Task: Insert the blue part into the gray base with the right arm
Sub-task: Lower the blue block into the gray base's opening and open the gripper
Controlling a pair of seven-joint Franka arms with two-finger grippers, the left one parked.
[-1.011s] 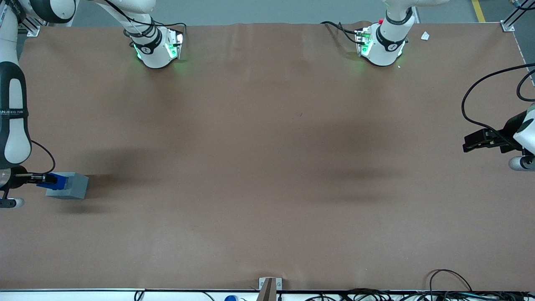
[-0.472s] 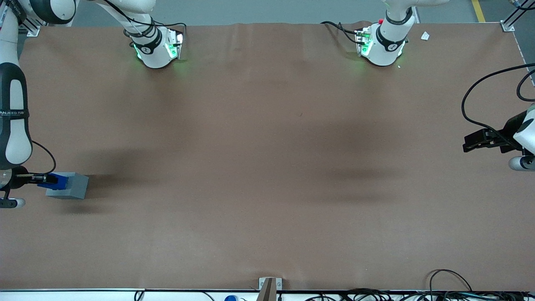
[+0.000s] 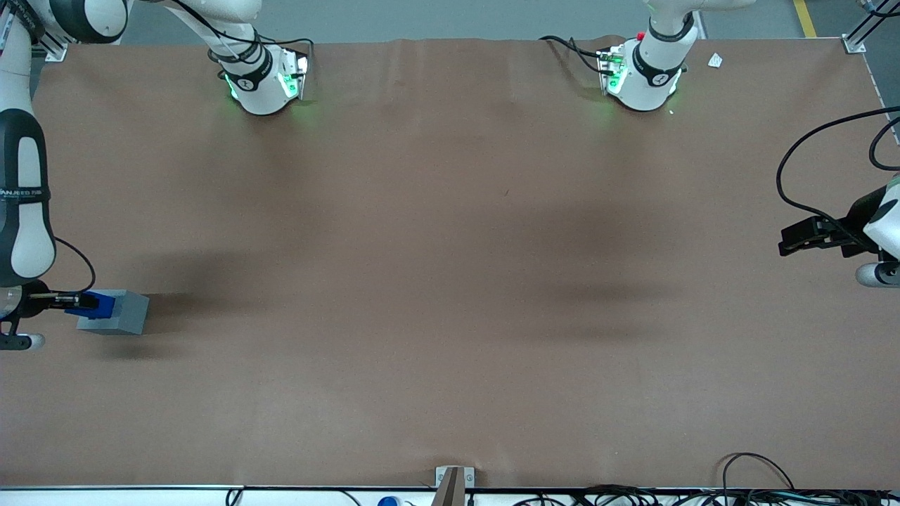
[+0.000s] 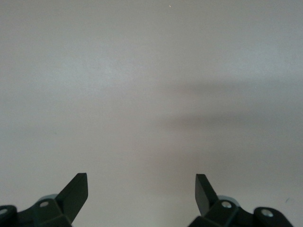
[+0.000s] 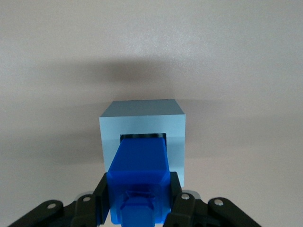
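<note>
The gray base (image 3: 116, 313) is a light-grey cube on the brown table, toward the working arm's end. The blue part (image 3: 98, 305) sits above its top face, held by my right gripper (image 3: 83, 303). In the right wrist view the blue part (image 5: 138, 175) is clamped between the black fingers (image 5: 101, 194), with its stub toward the camera. Its lower end stands at the mouth of the square socket of the gray base (image 5: 142, 124). The gripper (image 5: 138, 198) is directly above the base.
The brown table cover (image 3: 450, 281) spreads toward the parked arm's end. The two arm feet (image 3: 264, 81) stand at the table's edge farthest from the front camera. Cables (image 3: 759, 485) lie along the edge nearest the front camera.
The right arm and the blue part have shifted very slightly, with the part sitting a little lower over the gray base. The base has not moved.
</note>
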